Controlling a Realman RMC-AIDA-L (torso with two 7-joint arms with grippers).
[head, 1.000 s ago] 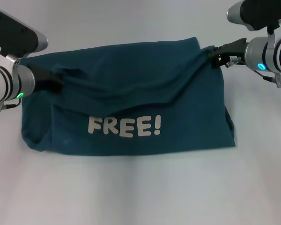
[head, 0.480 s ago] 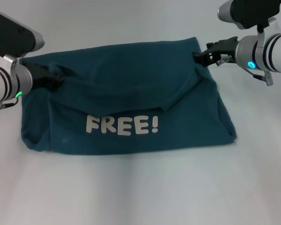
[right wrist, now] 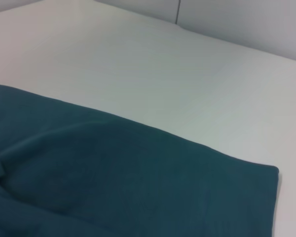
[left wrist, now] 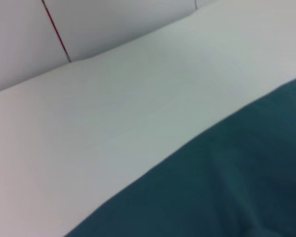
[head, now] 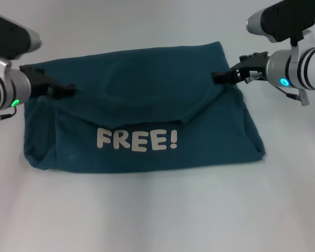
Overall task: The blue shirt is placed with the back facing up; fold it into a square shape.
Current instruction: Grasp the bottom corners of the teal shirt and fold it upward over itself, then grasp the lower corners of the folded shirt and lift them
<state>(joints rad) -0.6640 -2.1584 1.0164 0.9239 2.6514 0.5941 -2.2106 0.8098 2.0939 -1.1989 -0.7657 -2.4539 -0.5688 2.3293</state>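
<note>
Soft teal-blue fabric, the blue shirt [head: 142, 121] lies folded into a wide, wrinkled rectangle at the middle of the pale, smooth counter [head: 157, 210], white "FREE!" lettering facing up. The left gripper [head: 63, 89] and right gripper [head: 220, 77] hover at its far corners with fingers spread, holding nothing. A second ago both were pinching those corners; they have since let go and the cloth has settled flat.

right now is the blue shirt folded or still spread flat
Folded. The blue shirt lies as a wide band, a plain layer doubled down over the side with the FREE! lettering.
</note>
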